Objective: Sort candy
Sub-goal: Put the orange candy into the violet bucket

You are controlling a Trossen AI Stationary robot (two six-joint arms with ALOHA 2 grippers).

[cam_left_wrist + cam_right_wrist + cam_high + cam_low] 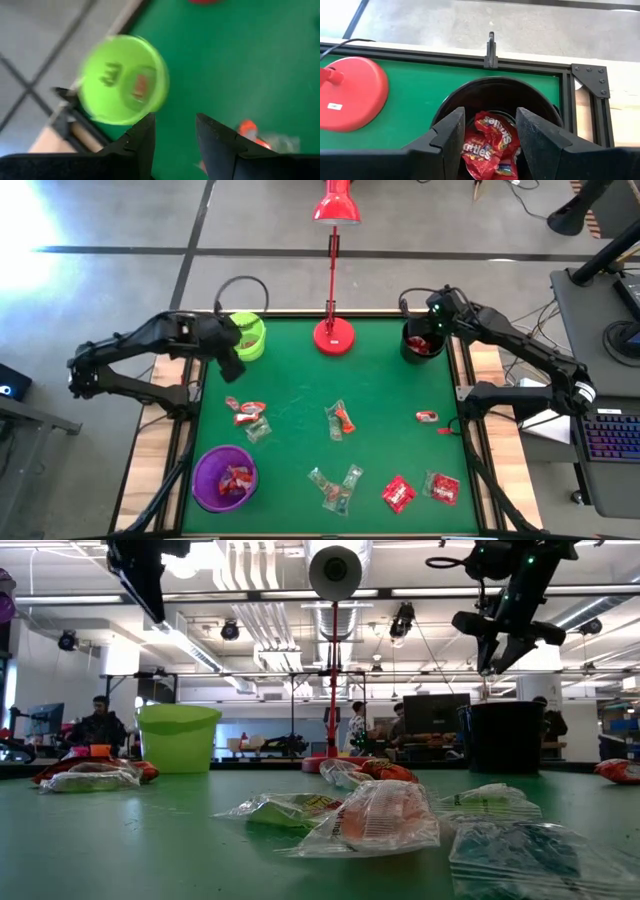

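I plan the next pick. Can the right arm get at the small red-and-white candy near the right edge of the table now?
Probably yes: the right gripper hangs open over the black cup, and bare mat separates that cup from the candy.

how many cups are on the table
3: a lime-green plastic cup at the far left corner, a black cup at the far right under the right pincer, and a purple cup at the near left.
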